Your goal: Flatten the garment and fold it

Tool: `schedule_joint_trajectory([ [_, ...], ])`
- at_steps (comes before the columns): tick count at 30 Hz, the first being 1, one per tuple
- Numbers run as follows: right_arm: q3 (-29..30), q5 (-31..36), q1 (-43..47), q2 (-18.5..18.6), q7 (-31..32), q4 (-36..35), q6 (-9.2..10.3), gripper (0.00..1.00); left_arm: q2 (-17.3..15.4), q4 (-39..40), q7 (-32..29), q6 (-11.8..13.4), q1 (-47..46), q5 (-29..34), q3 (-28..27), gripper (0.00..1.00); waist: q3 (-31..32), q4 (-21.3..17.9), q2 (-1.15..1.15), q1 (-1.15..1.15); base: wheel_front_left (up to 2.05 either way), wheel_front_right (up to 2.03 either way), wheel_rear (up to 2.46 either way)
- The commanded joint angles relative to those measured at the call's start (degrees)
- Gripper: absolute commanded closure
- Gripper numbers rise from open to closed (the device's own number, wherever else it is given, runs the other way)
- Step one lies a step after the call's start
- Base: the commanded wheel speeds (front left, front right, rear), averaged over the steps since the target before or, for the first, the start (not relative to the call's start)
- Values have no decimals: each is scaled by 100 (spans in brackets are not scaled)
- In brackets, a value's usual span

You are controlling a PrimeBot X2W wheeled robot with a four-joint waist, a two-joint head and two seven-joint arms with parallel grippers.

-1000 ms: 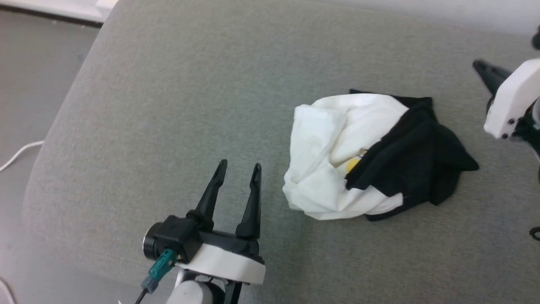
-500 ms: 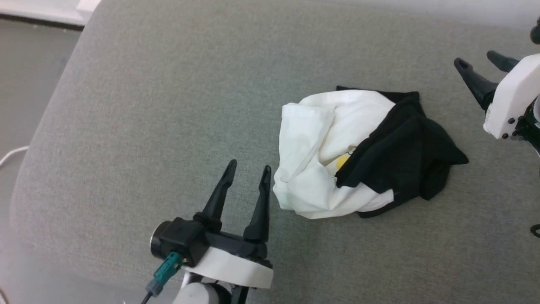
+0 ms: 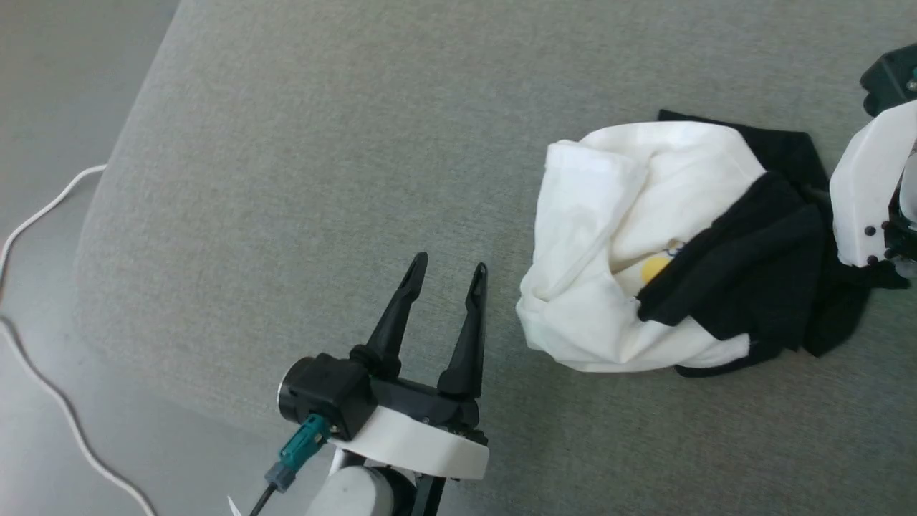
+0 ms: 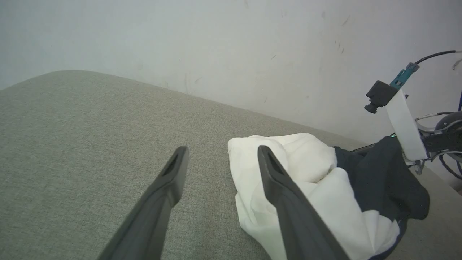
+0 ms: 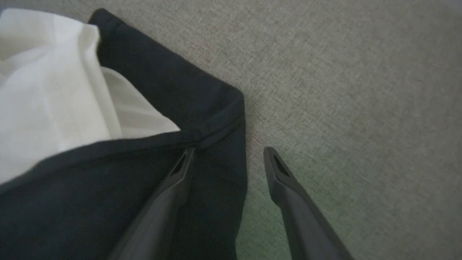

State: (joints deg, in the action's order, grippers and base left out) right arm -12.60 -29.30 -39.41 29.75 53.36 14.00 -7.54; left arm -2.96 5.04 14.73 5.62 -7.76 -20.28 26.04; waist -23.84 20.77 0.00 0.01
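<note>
Fingers on my left end effector (image 3: pixel 450 262) stand wide apart and hold nothing. They hang over the gray surface (image 3: pixel 322 143), just beside the white side of the garment (image 3: pixel 630 215), and do not touch it. My right end effector (image 5: pixel 229 150) is spread wide too and grips nothing. One of its fingers (image 5: pixel 169 195) is over a black sleeve (image 5: pixel 180 97); I cannot tell if it touches the cloth. The other finger is over the gray surface, just past the sleeve's edge.

The garment sits in a crumpled heap on the right part of the surface. Its white body is bunched up, and the black sleeves are piled on its right side. A small yellow spot (image 3: pixel 653 270) peeks out between white and black.

Lots of gray surface stretches to the left of the heap and beyond it. The rounded corner and left edge are well apart from the heap. Past that edge is the floor (image 3: pixel 43 86), with a white cable (image 3: pixel 43 211) lying on it. Behind the surface stands a pale wall (image 4: pixel 216 43).
</note>
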Motion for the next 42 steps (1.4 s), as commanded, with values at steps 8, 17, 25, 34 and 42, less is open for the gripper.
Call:
schedule_joint_trajectory([
  [8, -290, 206, 39, 212, 249, 5, 5, 100, 8, -21, 27, 70, -193, -102, 132, 0, -192, 218, 0, -1, 0, 0, 0],
  [17, 8, 211, -220, -20, -881, -80, 5, 100, 8, -144, 27, 44, -143, 5, -26, 0, 98, -67, 0, -1, 0, 0, 0],
  [25, 403, 90, -304, 28, -1443, -190, 5, 100, 8, -301, 27, -120, 116, 195, -353, 0, 797, -611, 0, -1, 0, 0, 0],
  [34, 1958, 298, 641, 459, -1643, -461, 5, 100, -35, -314, 27, -314, 562, 459, -819, 0, 1228, -1174, 0, -1, 0, 0, 0],
  [42, 3662, 989, 2262, 748, -1951, -235, 5, 100, -122, -294, 27, -439, 649, 642, -874, 0, 1170, -1383, 0, -1, 0, 0, 0],
])
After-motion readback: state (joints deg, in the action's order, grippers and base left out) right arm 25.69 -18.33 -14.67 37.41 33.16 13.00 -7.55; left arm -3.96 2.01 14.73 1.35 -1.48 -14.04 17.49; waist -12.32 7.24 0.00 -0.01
